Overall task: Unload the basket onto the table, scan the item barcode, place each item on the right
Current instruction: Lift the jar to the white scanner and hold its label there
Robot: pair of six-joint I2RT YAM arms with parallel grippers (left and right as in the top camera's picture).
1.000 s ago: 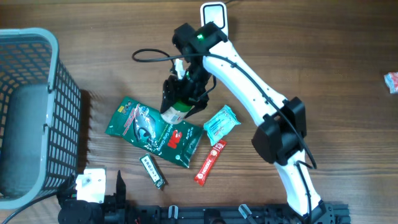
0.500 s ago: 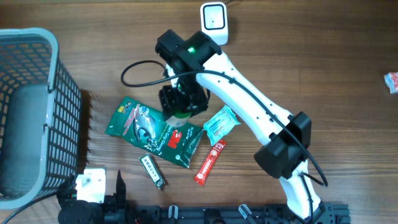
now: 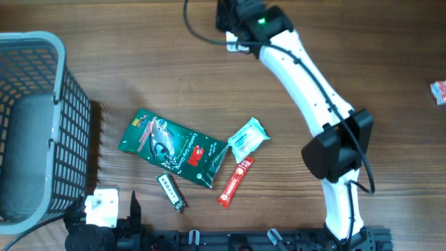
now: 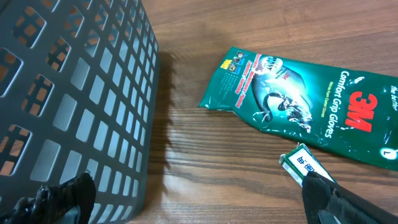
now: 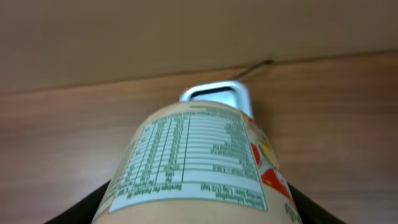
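Observation:
My right gripper (image 5: 199, 208) is shut on a cream bottle (image 5: 199, 162) whose printed nutrition label faces the wrist camera. Just past the bottle's far end, the white-rimmed scanner (image 5: 216, 94) stands on the table with its cable running off to the right. In the overhead view the right gripper (image 3: 235, 21) is at the table's far edge, and it hides the bottle and part of the scanner there. My left gripper (image 4: 193, 200) stays well above the table at the near left, open, with nothing between its black fingers (image 4: 65, 193).
A grey mesh basket (image 3: 42, 125) fills the left side. A green 3M gloves packet (image 3: 173, 146), a teal sachet (image 3: 248, 138), a red stick sachet (image 3: 235, 182) and a small green-white bar (image 3: 171, 192) lie mid-table. A red item (image 3: 438, 91) sits at the right edge.
The right arm has carried the bottle from above the green packet to the table's far edge, over the spot where the scanner stood. The left arm has not moved.

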